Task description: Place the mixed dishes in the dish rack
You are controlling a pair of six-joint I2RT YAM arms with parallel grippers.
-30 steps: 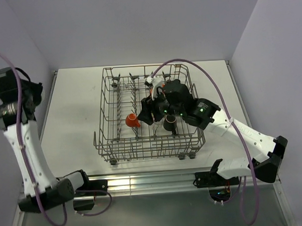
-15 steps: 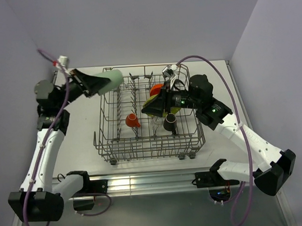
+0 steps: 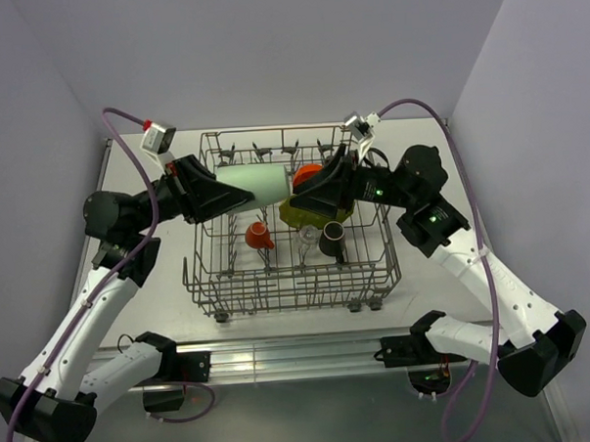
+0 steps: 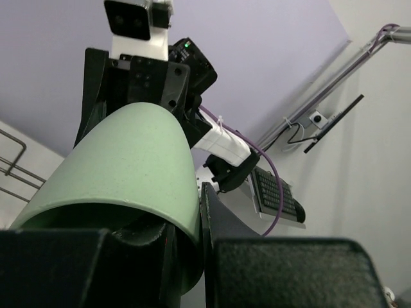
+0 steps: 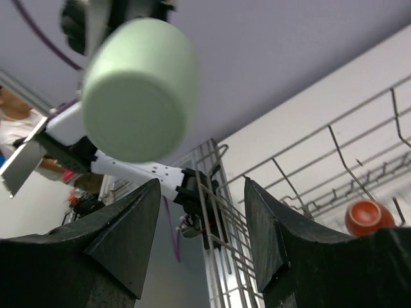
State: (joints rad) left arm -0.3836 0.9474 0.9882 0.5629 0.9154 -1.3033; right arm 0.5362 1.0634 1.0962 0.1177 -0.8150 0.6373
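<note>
Dish rack (image 3: 293, 278): grey wire, small wheels, mid-table. Inside, front row left to right: small orange handled cup (image 3: 258, 234), clear glass (image 3: 306, 237), dark brown mug (image 3: 332, 241) with mouth down. Yellow-green scalloped plate (image 3: 304, 214) just behind the glass, orange bowl (image 3: 308, 171) behind that; those 2 partly hidden. Pale green cup (image 3: 259, 183) is airborne over the rack's far-left part, horizontal, base pointing right, rim pinched by left gripper (image 3: 225, 192).

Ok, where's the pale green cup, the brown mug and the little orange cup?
pale green cup (image 3: 259, 183), top view, middle of its side wall.
dark brown mug (image 3: 332, 245), top view, its outer side.
small orange handled cup (image 3: 257, 234), top view, its round body.
</note>
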